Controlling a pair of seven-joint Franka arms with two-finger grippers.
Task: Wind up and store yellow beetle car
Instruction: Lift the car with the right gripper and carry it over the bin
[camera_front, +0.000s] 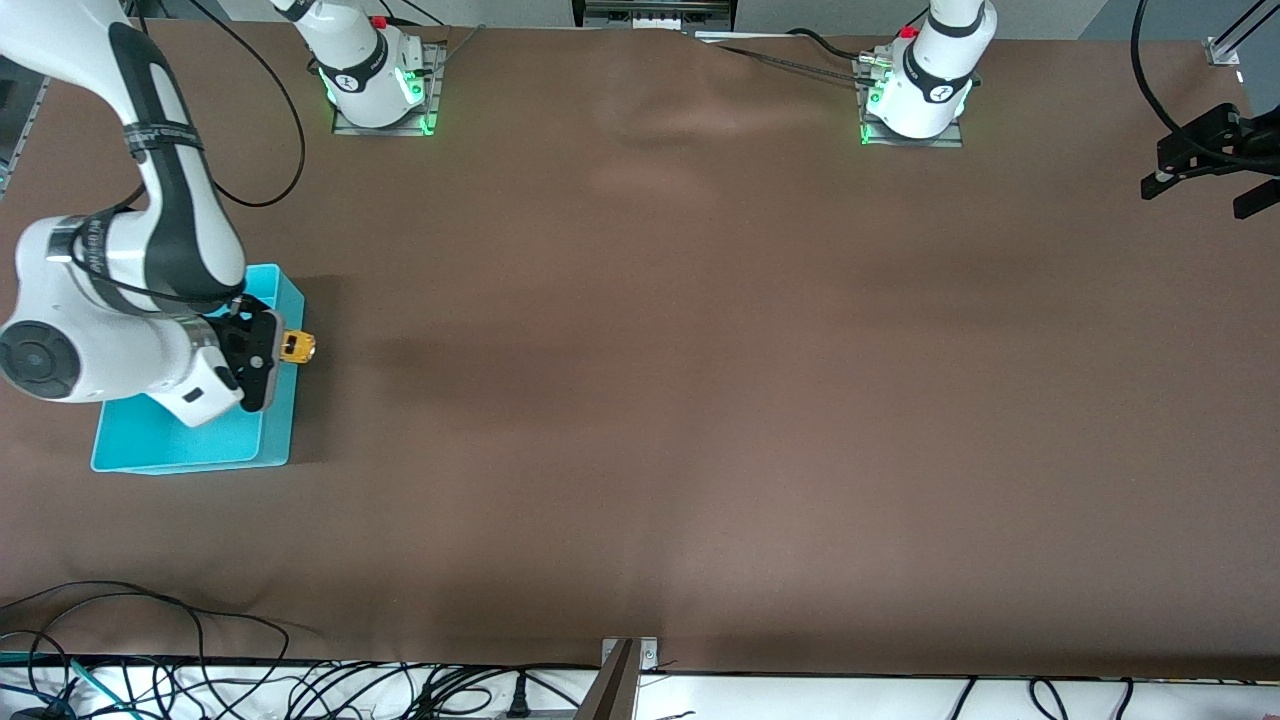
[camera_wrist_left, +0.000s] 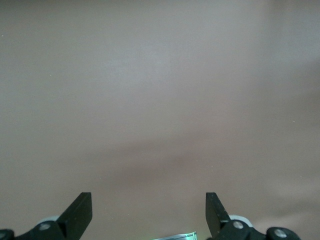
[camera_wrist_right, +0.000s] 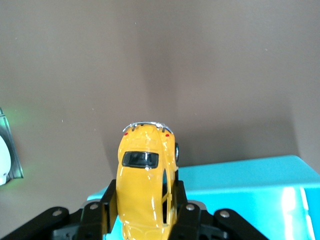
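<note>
Yellow beetle car: a tiny yellow-orange toy car with a rounded glossy body and dark windows (camera_front: 298, 346), held in the air at middle left of the front view, over the rim of the bin on the side toward the open table; in the right wrist view (camera_wrist_right: 146, 182) its body sticks out past the fingers.
Bin: a turquoise rectangular plastic bin (camera_front: 180, 445) at middle left of the front view, at the right arm's end of the table; the right arm covers much of it.
Right gripper: the black two-finger right gripper (camera_front: 268, 347) is clamped on the car's flanks, over the bin's edge.
Table: a brown cloth-covered table (camera_front: 700, 400) fills most of the frame.
Left gripper: the left gripper (camera_front: 1205, 160) waits at the upper right edge of the front view; its own wrist view shows the jaws wide apart (camera_wrist_left: 149, 212) with nothing between them, over bare cloth.
Stage: storing appears to be in hand, judging by the car poised at the bin.
Risk: the car sits over the rim, not the bin's middle; released here, it could strike the wall and fall onto the cloth.
Risk: if wound, its wheels may drive it off once it lands.
</note>
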